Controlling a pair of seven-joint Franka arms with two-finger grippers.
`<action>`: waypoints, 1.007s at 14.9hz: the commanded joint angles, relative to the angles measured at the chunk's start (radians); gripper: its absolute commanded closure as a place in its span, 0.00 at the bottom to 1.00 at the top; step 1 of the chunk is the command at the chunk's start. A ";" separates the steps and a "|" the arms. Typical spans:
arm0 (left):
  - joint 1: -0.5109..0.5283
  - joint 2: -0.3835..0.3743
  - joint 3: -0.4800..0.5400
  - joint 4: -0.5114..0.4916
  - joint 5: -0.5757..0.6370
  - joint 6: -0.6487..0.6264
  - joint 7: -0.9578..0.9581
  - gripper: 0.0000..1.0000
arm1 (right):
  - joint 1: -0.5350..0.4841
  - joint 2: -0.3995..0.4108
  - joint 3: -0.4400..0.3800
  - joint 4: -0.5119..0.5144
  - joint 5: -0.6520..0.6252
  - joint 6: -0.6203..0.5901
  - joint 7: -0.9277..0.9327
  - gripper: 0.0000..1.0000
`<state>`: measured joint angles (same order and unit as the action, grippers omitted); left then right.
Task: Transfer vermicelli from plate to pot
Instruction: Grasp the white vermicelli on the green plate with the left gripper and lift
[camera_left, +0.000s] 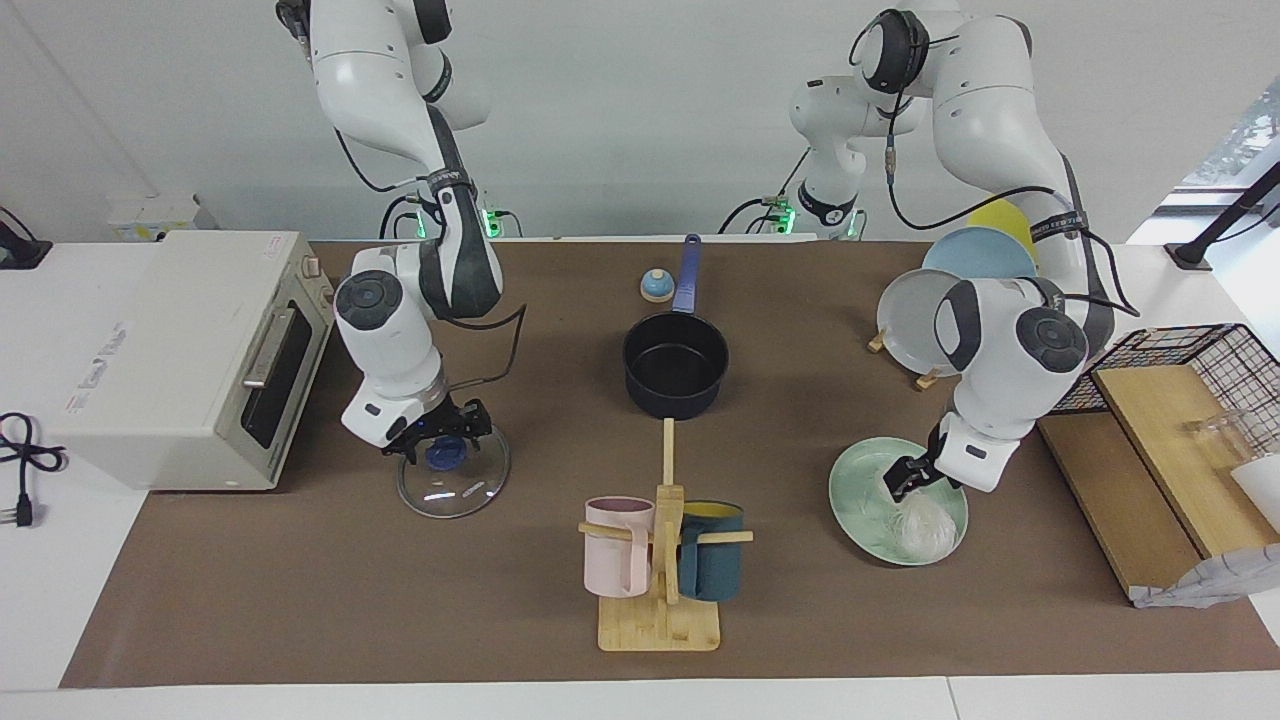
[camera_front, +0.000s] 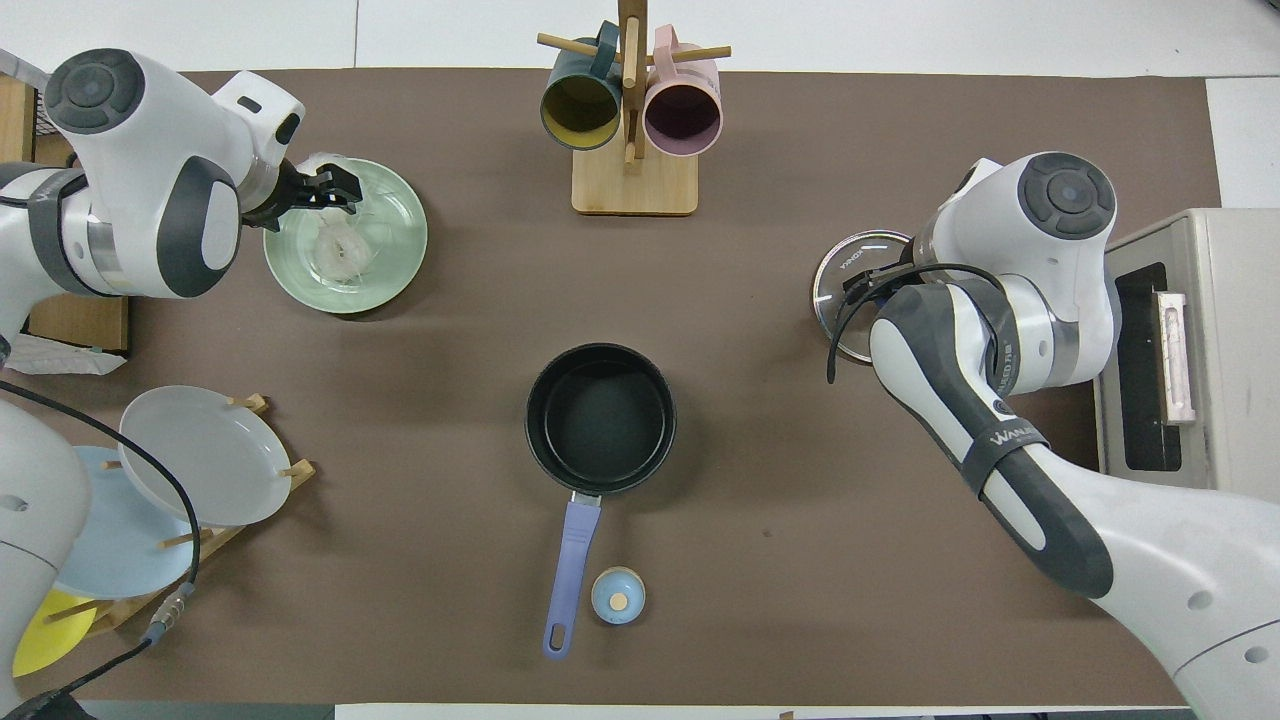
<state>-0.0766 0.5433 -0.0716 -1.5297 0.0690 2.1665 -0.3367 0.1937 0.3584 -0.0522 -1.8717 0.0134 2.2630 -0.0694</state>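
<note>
The vermicelli (camera_left: 925, 525) is a white translucent clump lying on the pale mint-green plate (camera_left: 850, 500) at the left arm's end of the table. My left gripper (camera_left: 905, 478) is low over the plate, open, its tips just at the clump's edge. In the overhead view the left gripper (camera_front: 325, 190) is over the plate's rim (camera_front: 400, 240), beside the vermicelli (camera_front: 340, 245). The dark navy pot (camera_left: 675, 365) with a blue handle stands empty mid-table; it also shows in the overhead view (camera_front: 600, 415). My right gripper (camera_left: 440, 435) is open over a glass lid.
The glass lid (camera_left: 455, 490) with a blue knob lies in front of the toaster oven (camera_left: 190, 350). A mug rack (camera_left: 665, 560) holds a pink and a teal mug. A dish rack with grey plate (camera_left: 905, 320) and others stands near the left arm. A small blue bell (camera_left: 657, 286) sits by the pot handle.
</note>
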 joint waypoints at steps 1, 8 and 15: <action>-0.022 0.023 0.021 0.008 0.035 0.041 -0.053 0.00 | 0.000 0.001 0.002 -0.017 0.025 0.026 -0.039 0.00; -0.032 0.017 0.021 -0.055 0.037 0.098 -0.051 0.14 | 0.000 0.001 0.002 -0.017 0.026 0.023 -0.039 0.09; -0.032 0.018 0.021 -0.026 0.048 0.081 -0.028 1.00 | 0.000 0.001 0.002 -0.017 0.026 0.024 -0.038 0.22</action>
<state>-0.0953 0.5655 -0.0670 -1.5652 0.0893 2.2414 -0.3628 0.1946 0.3622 -0.0511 -1.8745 0.0135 2.2630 -0.0751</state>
